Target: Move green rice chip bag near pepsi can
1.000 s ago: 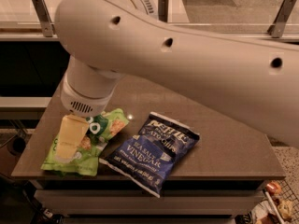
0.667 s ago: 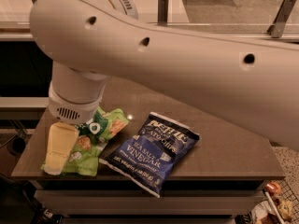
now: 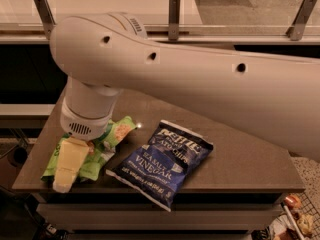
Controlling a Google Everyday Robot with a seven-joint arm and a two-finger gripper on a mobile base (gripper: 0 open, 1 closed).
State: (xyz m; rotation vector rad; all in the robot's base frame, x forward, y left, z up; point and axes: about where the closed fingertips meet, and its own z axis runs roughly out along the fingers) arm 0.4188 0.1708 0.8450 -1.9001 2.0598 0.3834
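The green snack bag (image 3: 102, 149) lies flat at the left end of the desk (image 3: 240, 159), its left half covered by the robot's hand (image 3: 67, 170), which sits low over it near the desk's front-left corner. Just to the bag's right, a dark-blue chip bag (image 3: 162, 161) lies tilted across the middle, one corner hanging over the front edge. We find no soda can in view; it may be hidden behind the arm or stand outside the shot. We judge the task barely begun: the green bag appears to rest on the desk, and the whole carry toward the can is left to do. Whether the hand has closed on the bag or is open over it, we cannot tell. The thick white arm (image 3: 200, 79) reaches in from the right across the upper desk, bends at a rounded elbow and points its wrist straight down at the bag
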